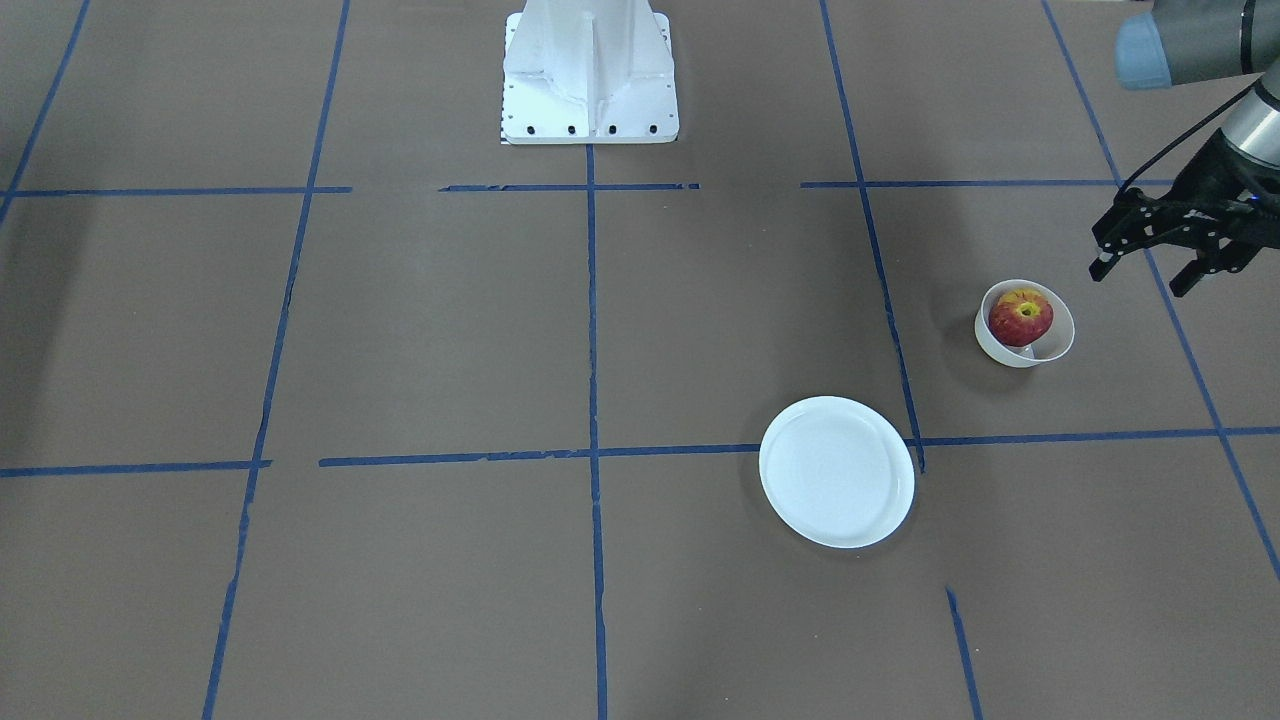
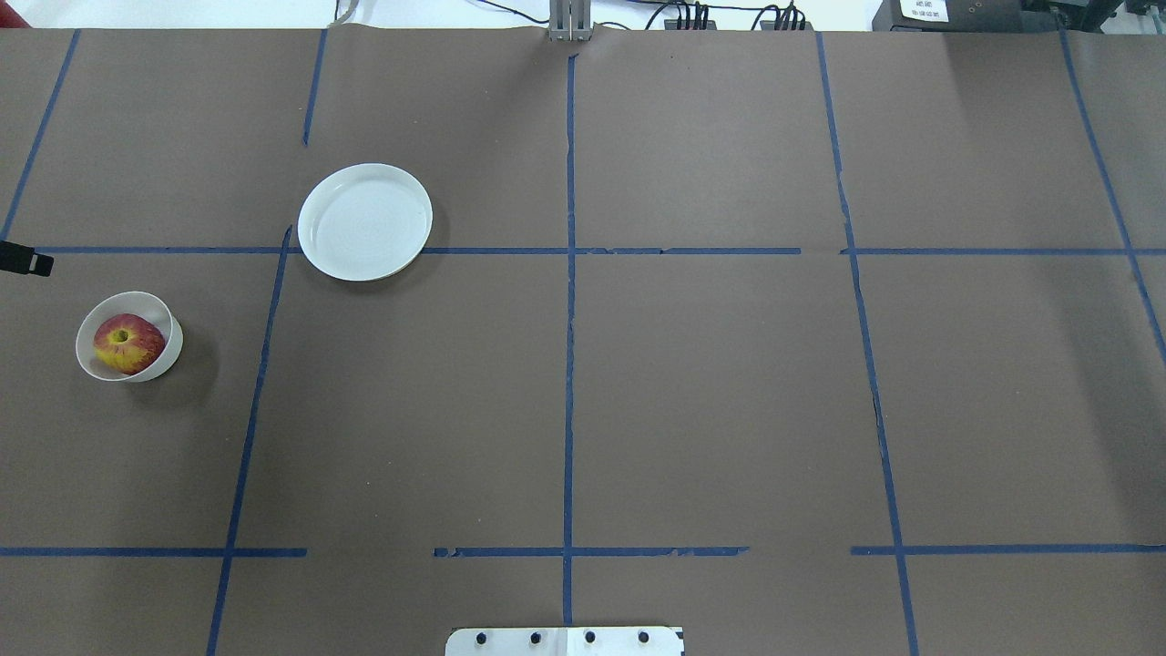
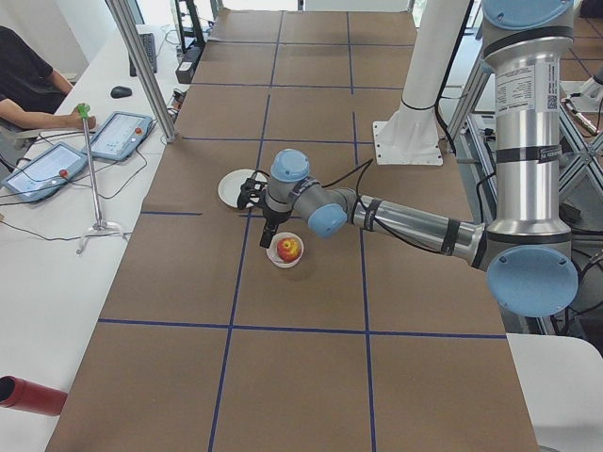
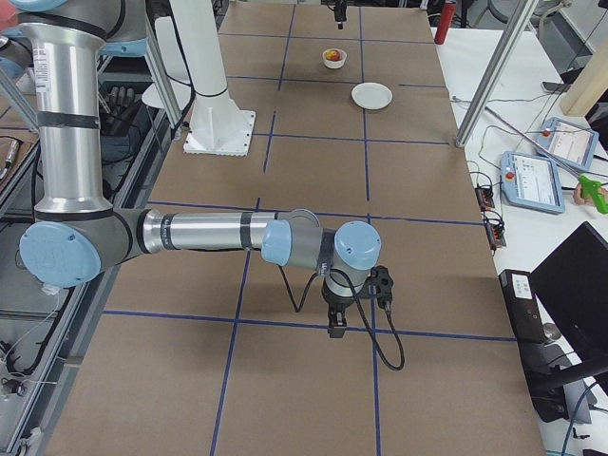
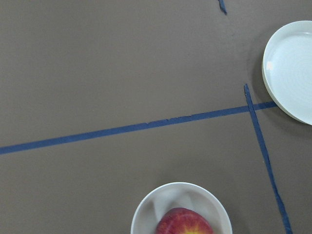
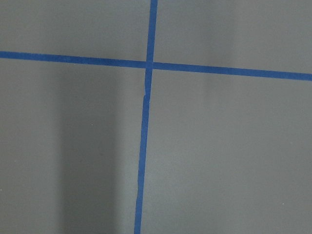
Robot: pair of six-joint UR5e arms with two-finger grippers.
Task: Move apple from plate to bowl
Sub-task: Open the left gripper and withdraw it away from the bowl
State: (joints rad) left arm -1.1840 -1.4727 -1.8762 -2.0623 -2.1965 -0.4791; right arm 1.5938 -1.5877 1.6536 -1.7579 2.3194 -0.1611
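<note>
The red and yellow apple [image 1: 1020, 316] lies inside the small cream bowl [image 1: 1058, 340], stem dimple up. Both also show in the overhead view, the apple [image 2: 128, 343] in the bowl [image 2: 171, 333], and at the bottom of the left wrist view, the apple [image 5: 184, 223] in the bowl [image 5: 146, 207]. The flat white plate [image 1: 836, 471] is empty. My left gripper [image 1: 1142, 280] is open and empty, raised beside the bowl toward the table's end. My right gripper [image 4: 337, 321] shows only in the exterior right view, far from the dishes; it is empty, but I cannot tell whether it is open or closed.
The white robot base [image 1: 590, 75] stands at the table's middle edge. Blue tape lines [image 2: 569, 273] cross the brown table cover. Operator tablets [image 3: 122, 134] and a stand lie on the side bench.
</note>
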